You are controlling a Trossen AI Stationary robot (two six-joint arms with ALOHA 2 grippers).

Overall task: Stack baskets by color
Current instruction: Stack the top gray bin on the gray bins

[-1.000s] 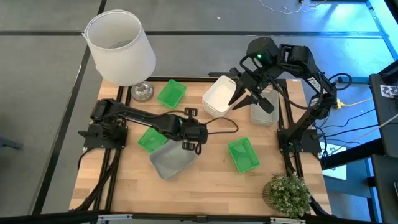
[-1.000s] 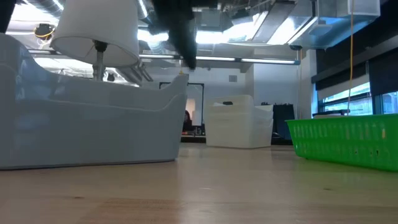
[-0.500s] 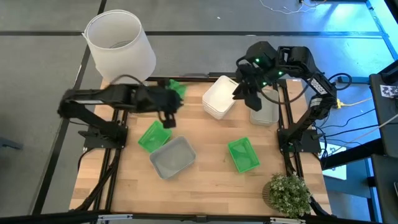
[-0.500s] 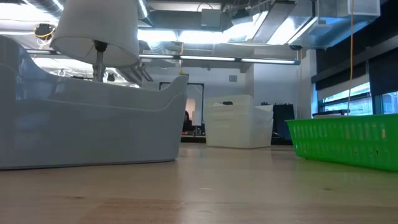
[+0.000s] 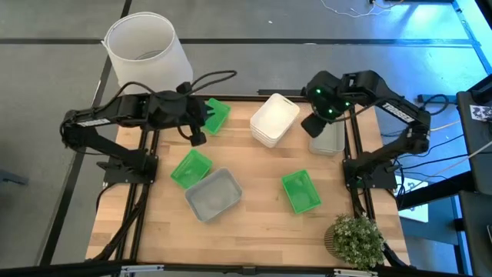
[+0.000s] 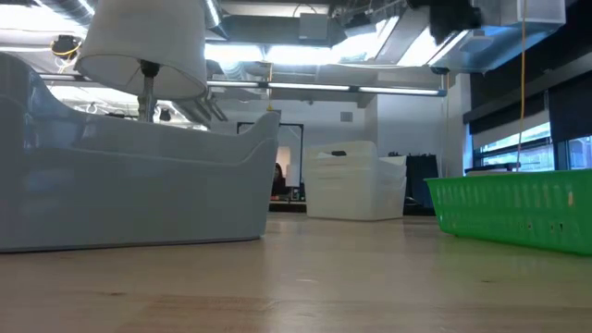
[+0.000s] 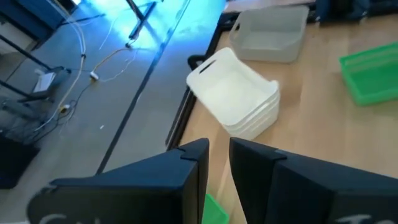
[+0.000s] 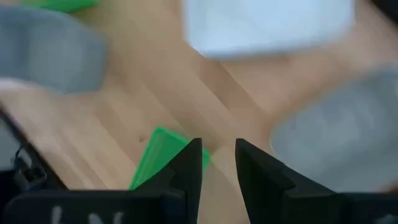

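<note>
Green basket (image 5: 216, 115) sits just under the left gripper (image 5: 198, 132), fingers slightly parted, empty. White stack (image 5: 274, 121) lies beyond. Right gripper (image 5: 313, 123), also parted and empty, hovers over the grey basket (image 5: 329, 139). Likely between picks; next: descend, grasp a rim.

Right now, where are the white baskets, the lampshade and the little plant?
white baskets (image 5: 274, 119): high view, floor of top basket.
lampshade (image 5: 157, 73): high view, outer side wall.
plant (image 5: 356, 239): high view, leafy middle.

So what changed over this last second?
The left pincer left the grey basket in the middle and swung back beside the far green basket, empty. The right pincer drew back from the white stack toward the grey stack. No basket moved.
</note>
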